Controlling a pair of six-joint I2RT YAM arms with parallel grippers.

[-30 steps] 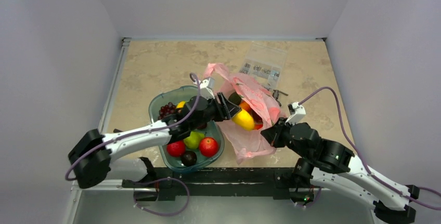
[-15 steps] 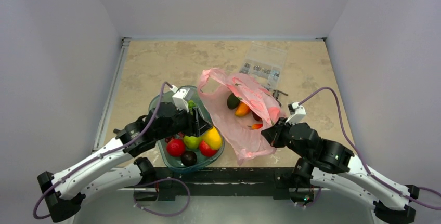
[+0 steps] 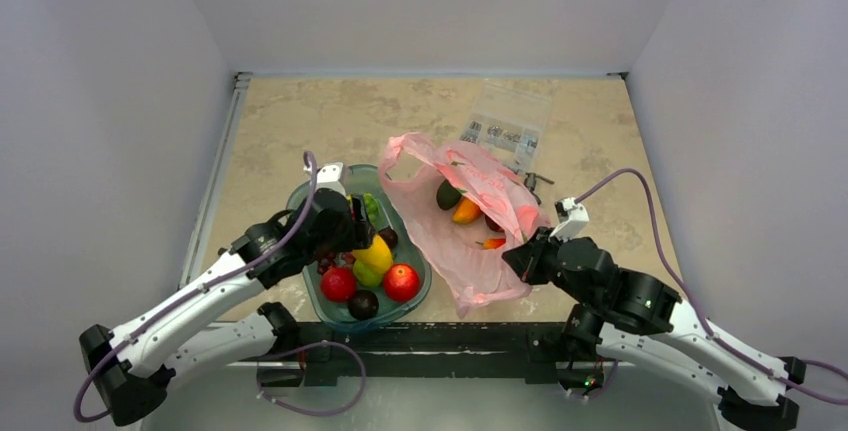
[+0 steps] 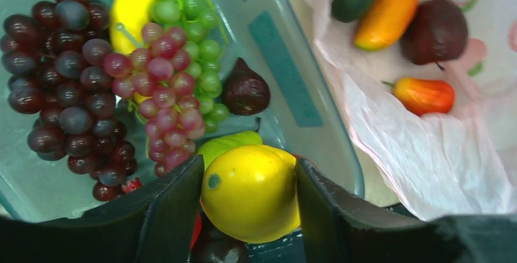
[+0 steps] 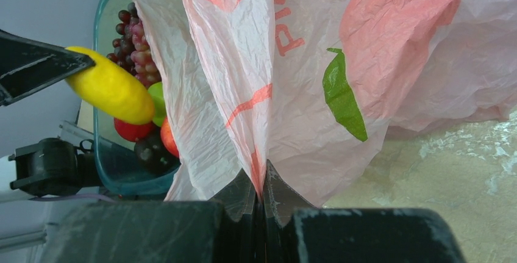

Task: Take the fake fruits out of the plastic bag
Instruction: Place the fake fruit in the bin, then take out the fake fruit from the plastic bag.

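Left pincer (image 4: pixel 249 171) has carried yellow fruit (image 4: pixel 250 196) over tray (image 4: pixel 292 49).

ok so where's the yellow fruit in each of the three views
top external: yellow fruit over the green tray, left of the plastic bag
left wrist: bottom centre, gripped in the left tool
right wrist: upper left, left of the bag
shared landmark: the tray, under the fruit in every view

Marble table (image 3: pixel 300 121): tray (image 3: pixel 297 199), pink bag (image 3: pixel 470 281), packet (image 3: pixel 512 111)
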